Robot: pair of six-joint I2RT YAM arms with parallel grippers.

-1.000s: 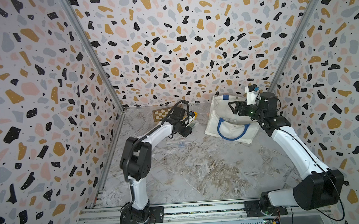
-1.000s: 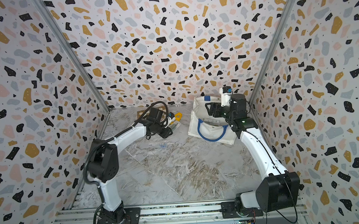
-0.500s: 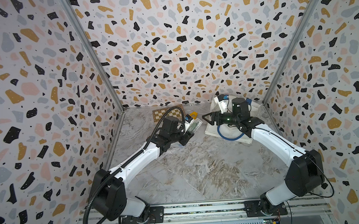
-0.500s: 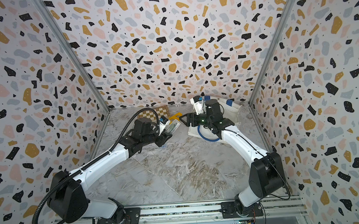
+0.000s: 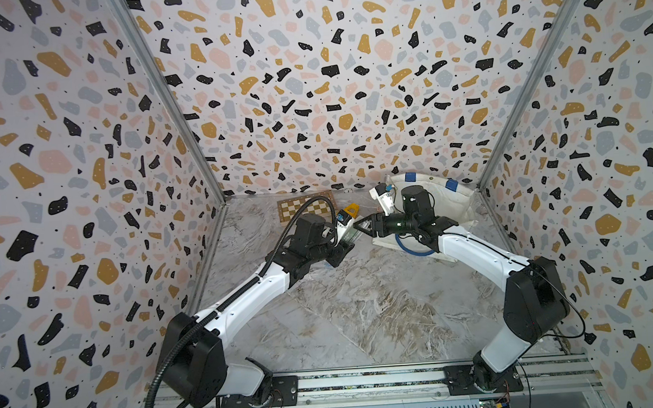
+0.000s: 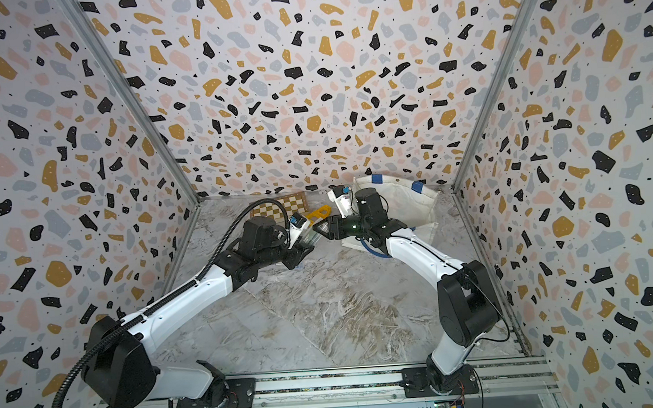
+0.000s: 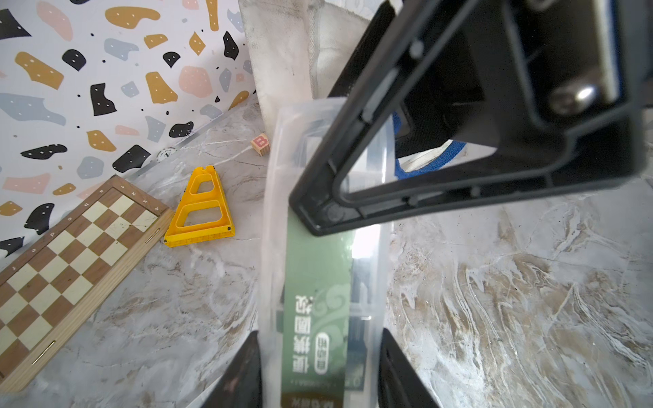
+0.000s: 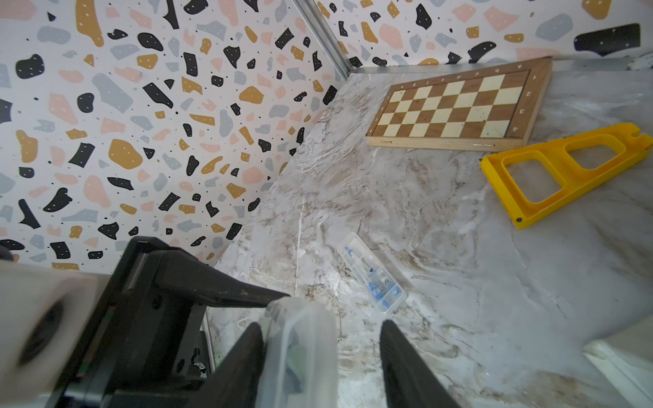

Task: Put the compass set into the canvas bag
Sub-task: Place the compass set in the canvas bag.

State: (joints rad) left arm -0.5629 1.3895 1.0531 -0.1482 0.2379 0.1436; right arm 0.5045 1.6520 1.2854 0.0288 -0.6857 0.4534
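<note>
The left gripper [image 7: 319, 332] is clamped on one end of the clear plastic compass set case with a green label [image 7: 318, 282]. It holds the case off the grey marble tabletop [image 5: 361, 306], outside the large white canvas bag with blue looped handles [image 5: 453, 202] and just beside it. The right gripper [image 8: 321, 325] straddles the case's end nearest the bag. One finger touches the case and the other stands clear of it, so these jaws are not yet clenched.

On that same side of the bag, a yellow triangular plastic frame [image 7: 201, 212] lies near it. A wooden chessboard [image 5: 306, 206] lies beyond the frame. A small wooden cube with a red letter B [image 7: 260, 144] sits close to the bag's edge. A second small clear case with blue contents [image 8: 371, 279] lies flat on the tabletop, farther from the bag than the held case.
</note>
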